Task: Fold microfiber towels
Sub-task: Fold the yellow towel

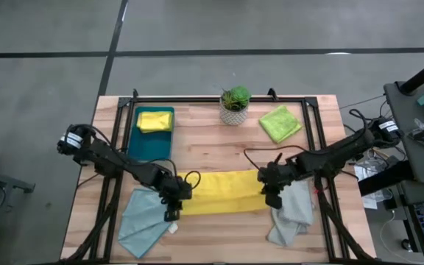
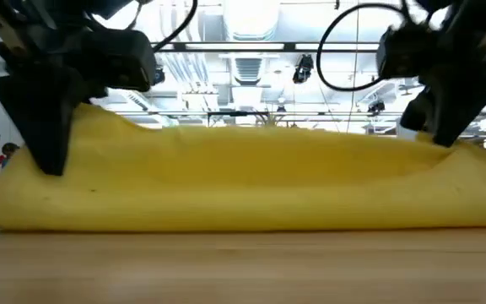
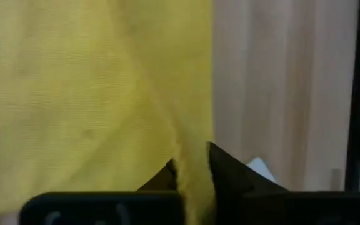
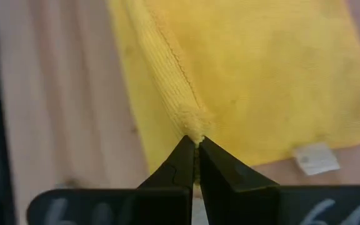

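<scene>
From above, a yellow towel (image 1: 223,192) lies folded into a long strip across the front middle of the table (image 1: 205,143). The left gripper (image 1: 172,208) pinches its left end and the right gripper (image 1: 273,195) pinches its right end. A teal towel (image 1: 144,221) lies crumpled at the front left, just beside the left gripper, and a grey towel (image 1: 291,213) lies at the front right, partly under the right arm. At the back, a second yellow towel (image 1: 154,121) sits folded in the tray (image 1: 150,143), a lime towel (image 1: 280,123) lies folded at the back right, and a small plant (image 1: 235,104) stands between them.

At table height, the yellow towel (image 2: 243,181) fills the width as a low mound resting on the wood. One dark gripper (image 2: 49,135) comes down on its end at the picture's left, another (image 2: 445,118) at the picture's right.

At the left wrist, the fingers (image 3: 230,172) are pressed together on a folded edge of the yellow towel (image 3: 92,87), which passes between them.

At the right wrist, the fingers (image 4: 179,165) are closed on a corner of the towel's (image 4: 255,81) hemmed fold. A white tag (image 4: 316,157) shows at the cloth's edge.
</scene>
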